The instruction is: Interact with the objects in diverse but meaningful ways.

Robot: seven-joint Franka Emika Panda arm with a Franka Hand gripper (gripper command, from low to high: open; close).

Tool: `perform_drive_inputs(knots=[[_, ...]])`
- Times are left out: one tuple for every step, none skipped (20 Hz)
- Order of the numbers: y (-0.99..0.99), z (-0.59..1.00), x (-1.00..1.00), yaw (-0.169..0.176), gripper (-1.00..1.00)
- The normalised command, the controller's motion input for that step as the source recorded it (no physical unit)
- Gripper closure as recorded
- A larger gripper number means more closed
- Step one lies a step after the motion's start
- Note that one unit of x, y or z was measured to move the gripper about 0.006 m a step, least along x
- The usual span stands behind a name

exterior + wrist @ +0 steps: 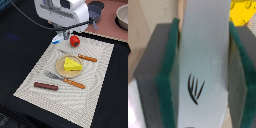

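Note:
My gripper [65, 35] hangs over the far edge of the woven placemat [30, 75], shut on the white-and-blue fish-like piece [66, 36]. In the wrist view the pale piece [203, 55], with a black mark on it, fills the gap between the green pads [170, 70] of the gripper [203, 70]. The red tomato [74, 41] lies just to the exterior view's right of the gripper. The yellow cheese wedge [72, 64] rests on the round tan plate [61, 70]; its corner [243, 10] shows in the wrist view. The brown sausage [46, 86] lies near the mat's front. The cream pot [122, 17] stands at the far right.
Orange-handled cutlery lies on the mat: one piece [86, 58] behind the plate, another [72, 82] in front of it. A dark round object [95, 9] sits on the tan surface beside the pot. The arm's white body [62, 12] covers the far middle.

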Motion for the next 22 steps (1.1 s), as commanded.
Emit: perform_drive_inputs(knots=[[0.56, 0.29, 0.53, -0.084, 1.00], [0.61, 0.29, 0.53, -0.069, 1.00], [0.67, 0.28, 0.55, -0.046, 1.00], [0.69, 0.28, 0.56, -0.038, 1.00], [0.71, 0.28, 0.57, -0.030, 1.00], [0.73, 0.29, 0.57, -0.025, 1.00], [0.75, 0.29, 0.60, -0.017, 1.00], [0.75, 0.30, 0.60, -0.014, 1.00], [0.75, 0.30, 0.61, -0.012, 1.00], [0.76, 0.29, 0.61, -0.010, 1.00], [0.75, 0.28, 0.61, -0.010, 1.00], [0.75, 0.28, 0.61, -0.007, 1.00], [0.74, 0.27, 0.62, -0.007, 1.00], [0.73, 0.27, 0.62, -0.007, 1.00], [0.73, 0.28, 0.63, -0.006, 1.00], [0.73, 0.27, 0.63, -0.007, 1.00], [0.72, 0.27, 0.63, -0.010, 1.00], [0.72, 0.27, 0.63, -0.010, 1.00], [0.72, 0.27, 0.63, -0.010, 1.00], [0.72, 0.26, 0.63, -0.010, 1.00], [0.72, 0.26, 0.63, -0.010, 1.00], [0.71, 0.27, 0.63, -0.010, 1.00]])
